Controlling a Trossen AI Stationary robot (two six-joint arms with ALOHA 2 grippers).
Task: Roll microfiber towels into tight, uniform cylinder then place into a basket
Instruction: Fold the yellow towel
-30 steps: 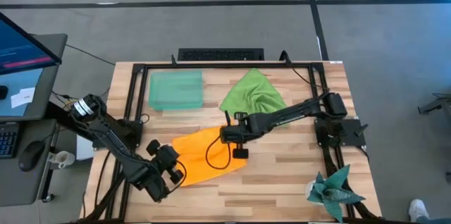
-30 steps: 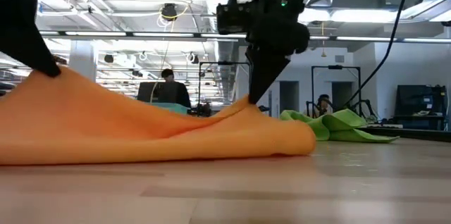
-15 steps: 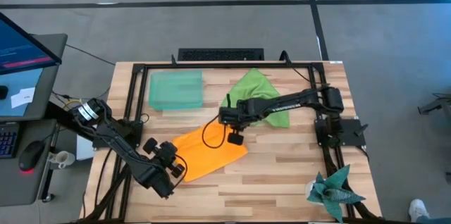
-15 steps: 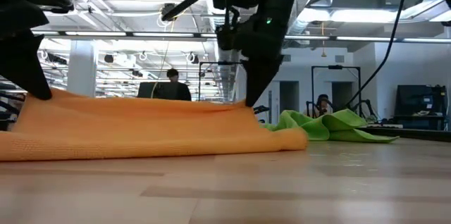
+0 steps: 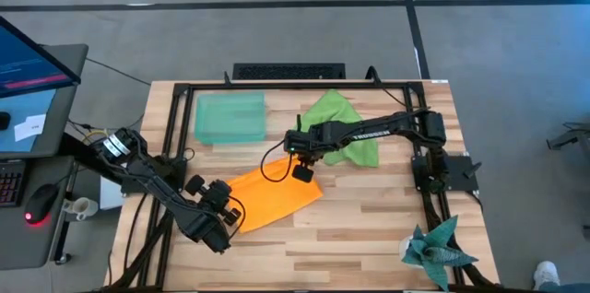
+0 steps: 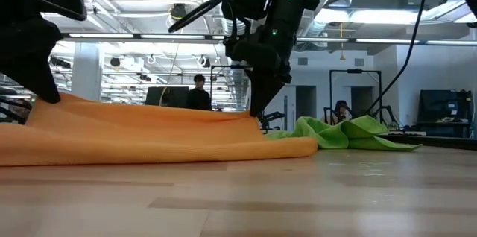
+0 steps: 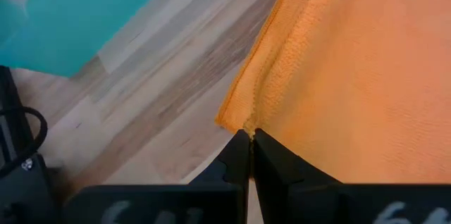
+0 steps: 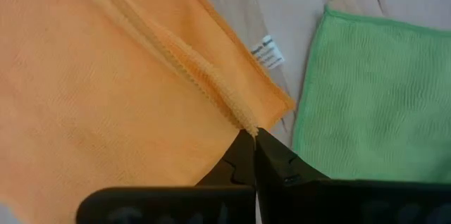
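The orange towel [image 5: 274,196] lies spread at the table's middle, with both grippers shut on it. My left gripper [image 5: 224,212] is at its near-left end and my right gripper [image 5: 300,171] at its far-right end. The green towel [image 5: 341,127] lies crumpled on the table just behind the right gripper. The mint-green basket [image 5: 229,118] stands on the table at the far left, holding nothing. My left gripper pinches a corner of the orange towel [image 7: 243,122] between its two fingers, where the hem bunches into a small fold. It slants down from the near left. That corner is raised a little off the table. My right gripper pinches the orange towel's hem [image 8: 243,122] close to the corner with the white tag [image 8: 268,51]. Its fingers point steeply down from above. The hem rides up into a ridge at the fingers, and the cloth [image 6: 149,136] runs almost flat toward the left gripper, its near edge on the table.
A dark teal spiky cloth [image 5: 438,247] sits at the table's near right corner. A black frame rail [image 5: 175,127] borders the tabletop. Bare wood [image 5: 369,210] lies to the right of the orange towel and along the near edge.
My right gripper has carried its end of the orange towel toward the far edge and slightly left, rolling its wrist as it went. The towel, humped between the grippers a second ago, is now drawn out lower and flatter. Both grippers stay shut.
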